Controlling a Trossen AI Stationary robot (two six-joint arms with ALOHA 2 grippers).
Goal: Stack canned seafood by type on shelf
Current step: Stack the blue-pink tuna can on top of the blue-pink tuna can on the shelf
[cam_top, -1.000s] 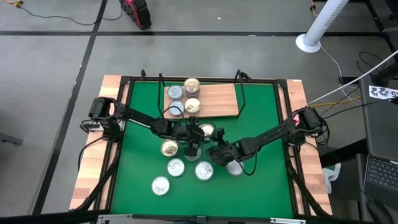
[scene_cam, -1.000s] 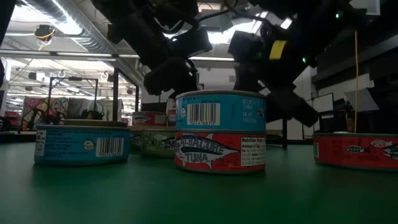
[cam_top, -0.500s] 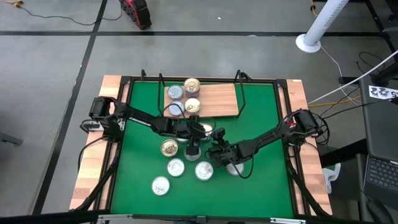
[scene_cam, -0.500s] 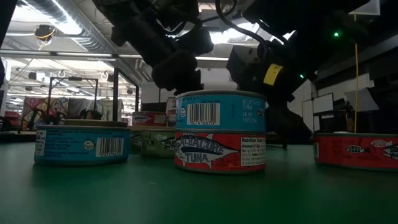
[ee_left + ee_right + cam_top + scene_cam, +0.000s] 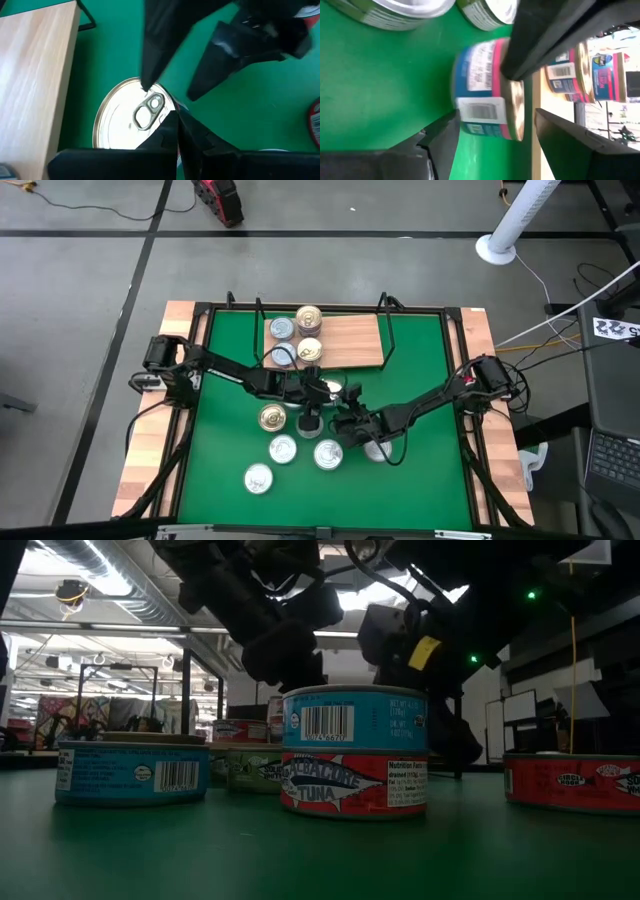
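A blue-and-pink tin [image 5: 480, 100] with a gold lid [image 5: 127, 120] stands on the green mat just in front of the shelf [image 5: 350, 340]. My left gripper [image 5: 176, 116] is shut at the lid's rim. My right gripper [image 5: 496, 115] is open and faces the tin from the table's right. One of its fingers [image 5: 150, 60] reaches over the lid's rim, the other [image 5: 220, 60] stands beside the tin. I cannot tell whether either finger touches it. Several tins [image 5: 310, 317] stand on the shelf's left part. My left gripper's shut fingertips [image 5: 172, 114] lie against the rim of the gold lid beside the pull tab [image 5: 147, 107], slanting down from the table's left. In the right wrist view that dark tip [image 5: 512, 65] meets the top of the tin's side wall. The tin stands upright on the mat.
Loose tins lie on the mat nearer the front edge: a gold-lidded one [image 5: 272, 418], silver-lidded ones [image 5: 283, 448] [image 5: 258, 478] [image 5: 375, 448], and a teal tin stacked on a red one [image 5: 355, 750]. The shelf's right half [image 5: 365, 338] is bare wood. Black frame rails [image 5: 200, 380] edge the mat.
My right gripper has swung a little toward the shelf, closer to the gold-lidded tin, and has turned as it went, staying open. The tin has stayed in place.
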